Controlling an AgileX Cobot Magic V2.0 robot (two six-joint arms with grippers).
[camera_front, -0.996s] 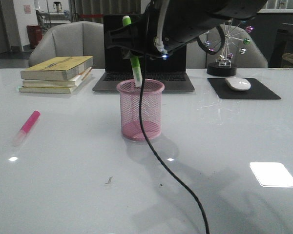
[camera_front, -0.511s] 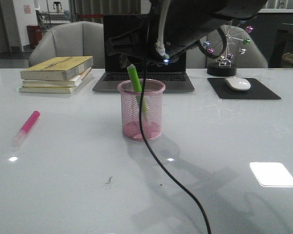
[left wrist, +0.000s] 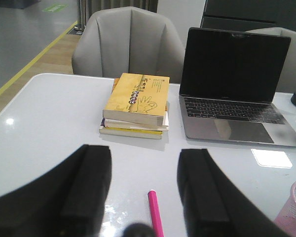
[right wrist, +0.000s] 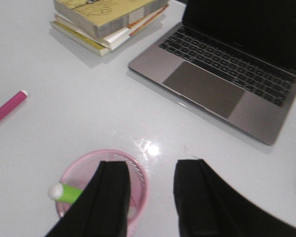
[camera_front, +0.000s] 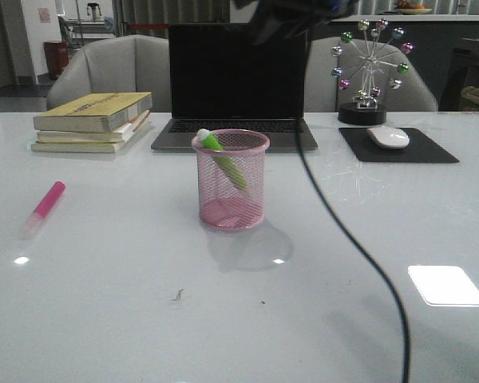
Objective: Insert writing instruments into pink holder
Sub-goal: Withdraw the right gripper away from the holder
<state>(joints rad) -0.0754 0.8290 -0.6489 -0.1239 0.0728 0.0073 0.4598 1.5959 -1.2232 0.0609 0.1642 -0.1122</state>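
The pink holder stands mid-table in front of the laptop. The green marker rests inside it, leaning with its pale end against the left rim. In the right wrist view the holder and green marker lie below my right gripper, which is open and empty, high above the cup. On the table to the left lies the magenta marker. My left gripper hangs open over it, and the magenta marker shows between its fingers.
An open laptop sits behind the holder. A stack of books is at the back left. A mouse on a black pad and a ferris-wheel ornament are at the back right. A black cable hangs across the right half.
The right gripper let go of the green marker, which dropped into the holder and tipped against the rim. The arm then rose and drew back to the top edge of the front view.
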